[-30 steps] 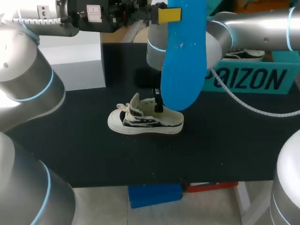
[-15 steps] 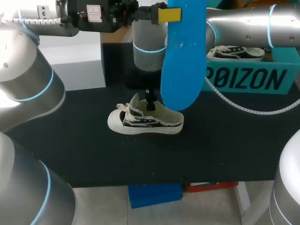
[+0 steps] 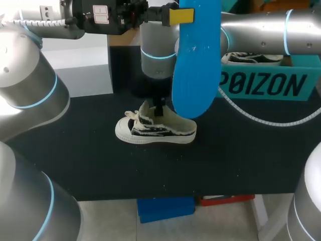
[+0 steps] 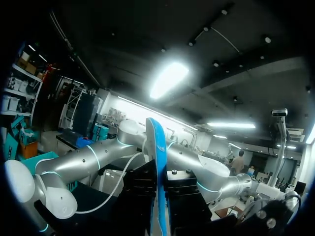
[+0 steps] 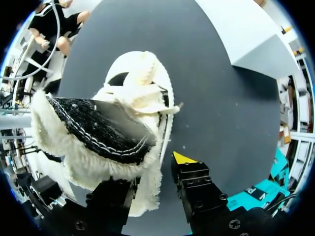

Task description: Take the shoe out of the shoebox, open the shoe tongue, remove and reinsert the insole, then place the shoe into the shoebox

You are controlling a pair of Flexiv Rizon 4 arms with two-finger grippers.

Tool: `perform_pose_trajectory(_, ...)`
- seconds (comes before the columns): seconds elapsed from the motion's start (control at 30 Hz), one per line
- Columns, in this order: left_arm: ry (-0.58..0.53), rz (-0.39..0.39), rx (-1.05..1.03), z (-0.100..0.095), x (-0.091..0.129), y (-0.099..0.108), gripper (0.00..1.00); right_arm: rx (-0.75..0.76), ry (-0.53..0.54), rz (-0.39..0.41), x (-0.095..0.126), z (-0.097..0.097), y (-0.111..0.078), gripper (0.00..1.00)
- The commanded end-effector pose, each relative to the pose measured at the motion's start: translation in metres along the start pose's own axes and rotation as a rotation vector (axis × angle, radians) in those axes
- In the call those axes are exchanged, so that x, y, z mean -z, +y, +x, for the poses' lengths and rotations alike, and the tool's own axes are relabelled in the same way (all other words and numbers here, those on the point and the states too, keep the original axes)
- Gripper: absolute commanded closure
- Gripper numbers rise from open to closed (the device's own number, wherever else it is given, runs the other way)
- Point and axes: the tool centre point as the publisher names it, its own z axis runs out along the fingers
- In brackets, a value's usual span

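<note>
While my left gripper (image 4: 158, 196) clamps the blue foam insole (image 3: 195, 65), my right gripper (image 5: 152, 173) gapes astride the cream canvas sneaker (image 3: 150, 131). Sideways tugs could tip it.

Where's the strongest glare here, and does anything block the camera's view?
Left wrist view: a ceiling light glares beyond the blue insole, seen edge-on. Head view: the insole hangs near the camera, hiding part of the black table; the silver left arm carries bright highlights. Right wrist view: evenly lit, the shoe covering much of the table.
</note>
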Motion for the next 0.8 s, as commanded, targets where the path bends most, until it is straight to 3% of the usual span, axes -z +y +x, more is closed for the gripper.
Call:
perform_pose_trajectory(0.03,-0.004,-0.002,0.001,0.0004,-0.0010,0.0001,1.00,0.000,0.003,0.000,-0.0035,0.0007,0.0037,0.71)
perform_pose_trajectory(0.37,-0.004,-0.002,0.001,0.0004,-0.0010,0.0001,1.00,0.000,0.014,-0.017,-0.0100,0.0060,0.0092,0.66)
perform_pose_trajectory(0.47,-0.004,-0.002,0.001,0.0004,-0.0010,0.0001,1.00,-0.002,0.016,-0.018,-0.0113,0.0074,0.0085,0.76)
perform_pose_trajectory(0.53,-0.004,-0.002,0.001,0.0004,-0.0010,0.0001,1.00,-0.004,0.017,-0.019,-0.0116,0.0081,0.0083,1.00)
perform_pose_trajectory(0.8,-0.004,-0.002,0.001,0.0004,-0.0010,0.0001,1.00,0.003,0.026,-0.051,-0.0134,0.0103,0.0094,1.00)
